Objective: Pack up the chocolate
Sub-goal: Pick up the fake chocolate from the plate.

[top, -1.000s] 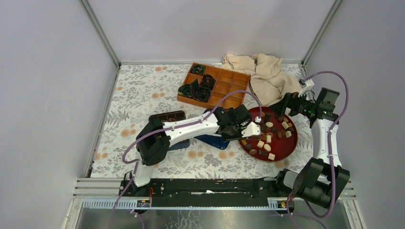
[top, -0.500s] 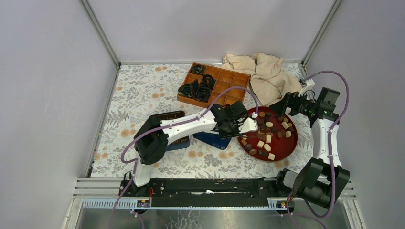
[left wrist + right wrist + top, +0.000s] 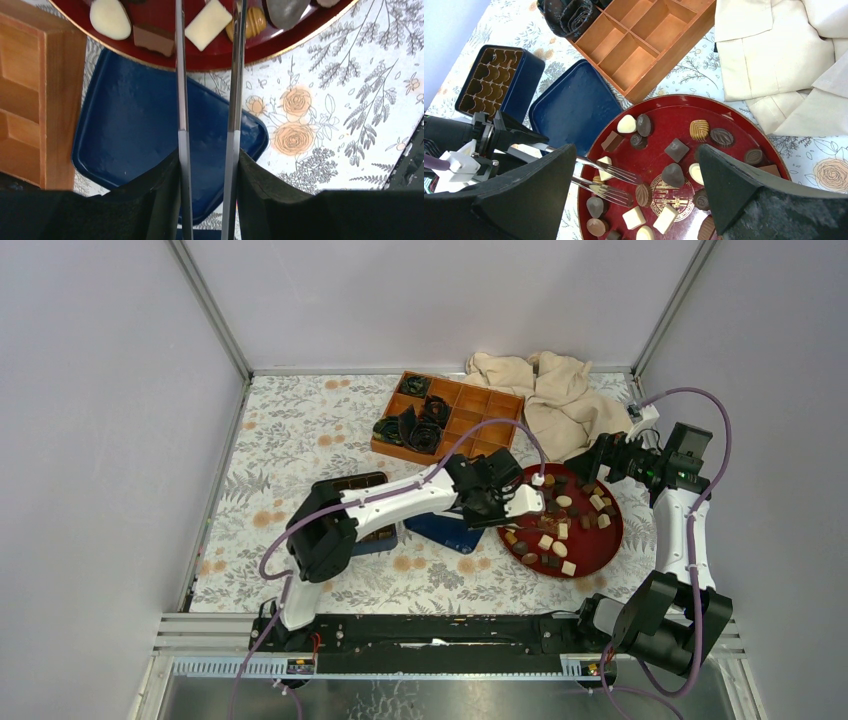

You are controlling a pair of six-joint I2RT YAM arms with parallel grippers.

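Finds the chocolate loose across a red plate, just right of a blue lid and an open blue tin. Beyond sits a wooden divided box with black paper cups, beside a cream cloth. Reaches the left gripper over the plate's left side, thin fingers parted, nothing pinched. Hangs the right gripper above the plate, spread wide and empty, masking the plate's far right edge. Loses the left fingertips past the wrist view's top.

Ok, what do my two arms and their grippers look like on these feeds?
Both have white links, bulky black joints and a looping purple cable. The left arm ends in the left gripper: two long, thin silver prongs with ridged tips, on black bases. The right arm carries the right gripper, with broad, matte black wedge-shaped fingers.
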